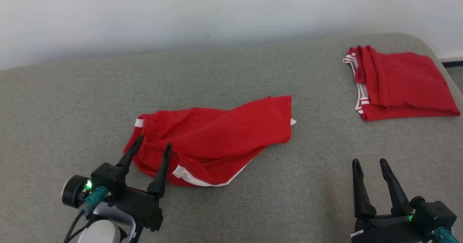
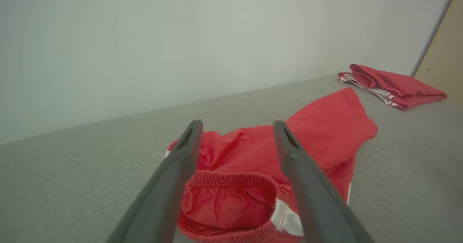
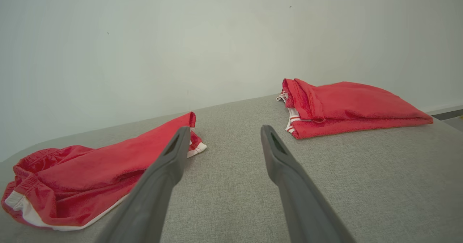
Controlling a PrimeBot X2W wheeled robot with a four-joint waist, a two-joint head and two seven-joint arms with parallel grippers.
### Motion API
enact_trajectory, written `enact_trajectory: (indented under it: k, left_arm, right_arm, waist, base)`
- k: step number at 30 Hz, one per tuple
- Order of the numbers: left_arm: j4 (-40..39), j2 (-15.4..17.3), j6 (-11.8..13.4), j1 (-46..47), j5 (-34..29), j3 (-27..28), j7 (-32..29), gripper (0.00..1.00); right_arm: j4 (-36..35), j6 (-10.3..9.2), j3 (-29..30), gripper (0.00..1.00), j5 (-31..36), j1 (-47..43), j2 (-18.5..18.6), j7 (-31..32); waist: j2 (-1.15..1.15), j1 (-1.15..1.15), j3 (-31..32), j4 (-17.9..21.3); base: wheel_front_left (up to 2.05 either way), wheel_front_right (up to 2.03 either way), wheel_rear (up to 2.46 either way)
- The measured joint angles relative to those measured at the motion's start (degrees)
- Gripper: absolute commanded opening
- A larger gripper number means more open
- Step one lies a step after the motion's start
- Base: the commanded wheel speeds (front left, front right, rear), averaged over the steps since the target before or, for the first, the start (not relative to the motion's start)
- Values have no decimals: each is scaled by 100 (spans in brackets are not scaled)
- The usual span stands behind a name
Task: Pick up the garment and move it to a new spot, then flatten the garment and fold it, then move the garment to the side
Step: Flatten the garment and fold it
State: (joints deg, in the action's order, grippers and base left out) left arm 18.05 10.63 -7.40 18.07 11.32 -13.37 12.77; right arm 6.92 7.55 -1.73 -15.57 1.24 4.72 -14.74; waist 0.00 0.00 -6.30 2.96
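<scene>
A rumpled red garment [image 1: 217, 141] with white trim lies on the grey surface at centre, its elastic waistband at the left end. My left gripper [image 1: 151, 144] is open over that waistband end, its two dark fingers straddling the bunched band [image 2: 231, 179] without closing on it. At the lower right my right gripper [image 1: 369, 162] is open above bare grey surface, well to the right of the garment [image 3: 90, 178], holding nothing.
A second red garment [image 1: 398, 82], folded with white stripes at its edge, lies at the far right of the grey padded surface [image 1: 72, 109]. A pale wall [image 1: 181, 11] stands behind. The surface's rounded right edge [image 1: 448, 76] drops away beside the folded piece.
</scene>
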Motion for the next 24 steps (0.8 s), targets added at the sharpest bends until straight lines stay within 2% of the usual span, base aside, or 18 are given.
enact_trajectory:
  k: [12, 13, 14, 15, 24]
  left_arm:
    - [894, 350, -11, 88, 558, -898, -396, 100]
    - [940, 355, -11, 111, 611, -961, -417, 78]
    - [973, 357, -11, 142, 638, -1033, -420, 34]
    - [972, 345, -11, 169, 687, -1084, -387, 0]
    - [931, 345, 42, 199, 902, -1093, -96, 0]
  right_arm:
    - [21, 0, 26, 100, -34, 190, -1, -25]
    - [13, 0, 36, 100, -34, 202, -1, -25]
    - [2, 0, 42, 100, -34, 205, 0, -25]
    - [-5, 0, 60, 100, -34, 203, 2, -25]
    - [-45, 0, 222, 100, 3, 77, 7, -37]
  waist:
    - [0, 0, -348, 339]
    - [0, 0, -359, 353]
    - [0, 1, -366, 363]
    - [0, 0, -367, 366]
    - [0, 0, -274, 132]
  base:
    - [0, 0, 0]
    - [0, 0, 0]
    - [0, 0, 0]
    - [0, 0, 0]
    - [0, 0, 0]
